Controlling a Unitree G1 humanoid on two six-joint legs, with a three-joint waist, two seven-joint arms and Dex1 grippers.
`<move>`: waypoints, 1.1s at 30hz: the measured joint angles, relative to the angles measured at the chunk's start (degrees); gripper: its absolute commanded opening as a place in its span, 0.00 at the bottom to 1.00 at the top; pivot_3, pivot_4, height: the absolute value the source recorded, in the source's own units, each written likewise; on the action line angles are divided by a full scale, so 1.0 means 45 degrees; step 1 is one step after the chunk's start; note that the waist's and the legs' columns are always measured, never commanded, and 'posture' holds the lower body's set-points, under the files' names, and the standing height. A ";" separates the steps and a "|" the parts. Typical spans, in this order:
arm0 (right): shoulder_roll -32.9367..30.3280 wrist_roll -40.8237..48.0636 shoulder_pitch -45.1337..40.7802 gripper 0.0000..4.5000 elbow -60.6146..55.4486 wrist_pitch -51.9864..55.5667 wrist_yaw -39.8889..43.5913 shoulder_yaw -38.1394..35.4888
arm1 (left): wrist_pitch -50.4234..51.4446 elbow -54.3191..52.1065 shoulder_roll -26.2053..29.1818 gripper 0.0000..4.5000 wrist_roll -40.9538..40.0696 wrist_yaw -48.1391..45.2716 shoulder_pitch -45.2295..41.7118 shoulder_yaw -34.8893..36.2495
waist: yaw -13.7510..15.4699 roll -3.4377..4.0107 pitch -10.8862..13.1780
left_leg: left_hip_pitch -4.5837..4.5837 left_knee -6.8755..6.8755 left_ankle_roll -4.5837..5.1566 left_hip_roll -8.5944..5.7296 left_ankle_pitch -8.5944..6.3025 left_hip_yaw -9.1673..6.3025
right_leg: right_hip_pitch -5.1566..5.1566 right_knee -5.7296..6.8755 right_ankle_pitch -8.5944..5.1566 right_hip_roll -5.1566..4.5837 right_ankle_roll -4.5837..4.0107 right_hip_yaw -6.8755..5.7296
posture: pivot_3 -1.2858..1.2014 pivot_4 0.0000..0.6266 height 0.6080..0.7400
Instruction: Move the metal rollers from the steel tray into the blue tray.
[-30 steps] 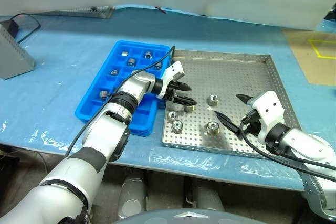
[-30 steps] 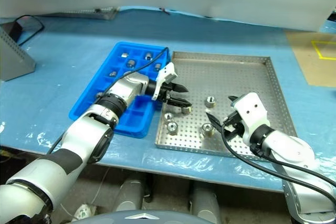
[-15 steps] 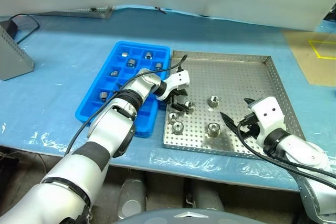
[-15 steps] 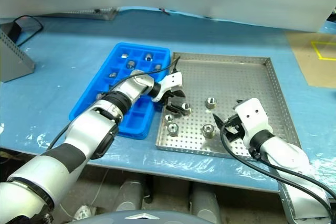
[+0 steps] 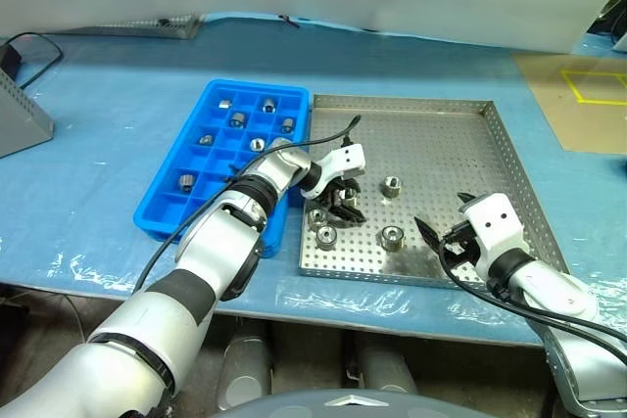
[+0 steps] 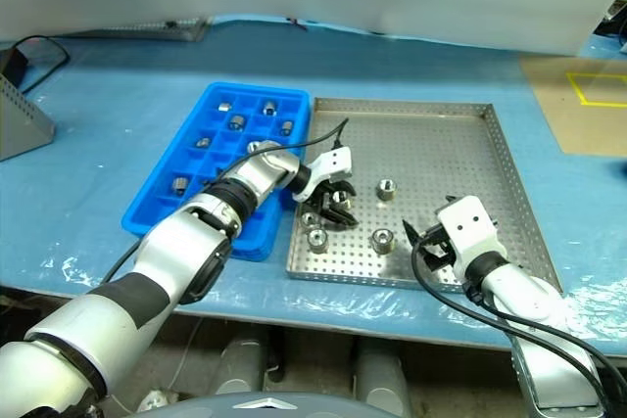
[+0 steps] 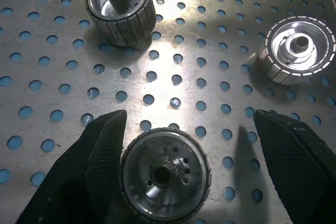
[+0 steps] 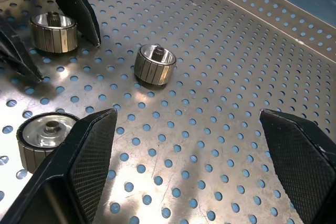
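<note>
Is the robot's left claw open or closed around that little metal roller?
Open. The left claw has its two black fingers spread either side of one roller on the steel tray, not squeezing it.

Blue table cover [image 5: 108, 193], grey box [image 5: 18, 119] L.

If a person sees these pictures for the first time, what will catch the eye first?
Probably the left gripper, open and reaching down over a metal roller on the steel tray, near its edge beside the blue tray. That bright tray already holds several rollers in its compartments. The right gripper, also open, hovers low over the steel tray's near right part.
</note>
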 measured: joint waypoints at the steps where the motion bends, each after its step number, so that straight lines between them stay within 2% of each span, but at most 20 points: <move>1: 0.0001 -0.0028 0.0045 1.00 0.0151 -0.0185 0.0000 0.0004 | 0.0010 0.0000 -0.0004 0.90 0.0018 0.0039 0.0000 0.0006 | -0.0003 0.0000 0.0000 | 0.0005 0.0001 0.0000 0.0000 0.0000 0.0000 | 0.0005 0.0000 0.0000 0.0000 0.0000 -0.0001 | 0.40 0.24 1.00; 8: 0.0061 -0.0297 0.0122 1.00 0.0581 -0.0845 0.0000 0.0048 | -0.0184 -0.0001 0.0006 0.90 0.0254 0.0185 0.0000 -0.0021 | -0.0010 -0.0001 0.0000 | 0.0038 0.0009 0.0000 0.0003 0.0001 0.0000 | 0.0033 0.0000 0.0001 0.0000 0.0007 -0.0001 | 0.40 0.24 1.00; 11: 0.0117 -0.0362 0.0125 1.00 0.0582 -0.0916 0.0004 0.0133 | -0.0233 0.0000 0.0031 0.77 0.0298 0.0250 0.0000 -0.0010 | -0.0021 0.0000 0.0000 | 0.0038 0.0009 0.0000 0.0004 0.0001 0.0000 | 0.0031 0.0000 0.0002 0.0000 0.0008 0.0000 | 0.40 0.24 1.00; 14: 0.0125 -0.0459 0.0129 1.00 0.0582 -0.0927 0.0007 0.0164 | -0.0367 -0.0002 0.0180 0.55 0.0401 0.0371 -0.0007 0.0006 | -0.0042 0.0000 0.0000 | 0.0036 0.0000 0.0000 0.0007 0.0000 -0.0001 | 0.0024 0.0000 0.0004 0.0003 0.0005 -0.0001 | 0.40 0.24 1.00; 19: 0.0124 -0.0558 -0.0102 1.00 0.0581 -0.0859 0.0014 0.0354 | -0.0420 0.0011 0.0426 0.55 0.0526 0.0439 -0.0099 0.0005 | -0.0038 0.0001 -0.0001 | 0.0020 -0.0015 0.0002 0.0004 -0.0001 -0.0001 | 0.0011 -0.0010 0.0005 0.0003 0.0001 -0.0004 | 0.41 0.24 1.00; 23: 0.0121 -0.0570 -0.0316 1.00 0.0578 -0.0634 0.0033 0.0490 | -0.0508 0.0008 0.0510 0.39 0.0644 0.0028 -0.0128 -0.0003 | -0.0045 0.0001 0.0000 | 0.0025 -0.0015 0.0001 0.0006 0.0000 -0.0001 | 0.0011 -0.0010 0.0005 0.0003 0.0001 -0.0003 | 0.41 0.24 1.00; 33: -0.0007 -0.0566 -0.1333 1.00 0.0081 0.0616 0.0177 0.0646 | -0.0586 0.0005 0.0610 0.39 0.0412 -0.0689 -0.0126 0.0366 | -0.0018 0.0001 0.0000 | 0.0004 -0.0017 0.0002 0.0008 0.0000 0.0000 | -0.0003 -0.0010 0.0008 0.0003 -0.0004 -0.0004 | 0.42 0.24 1.00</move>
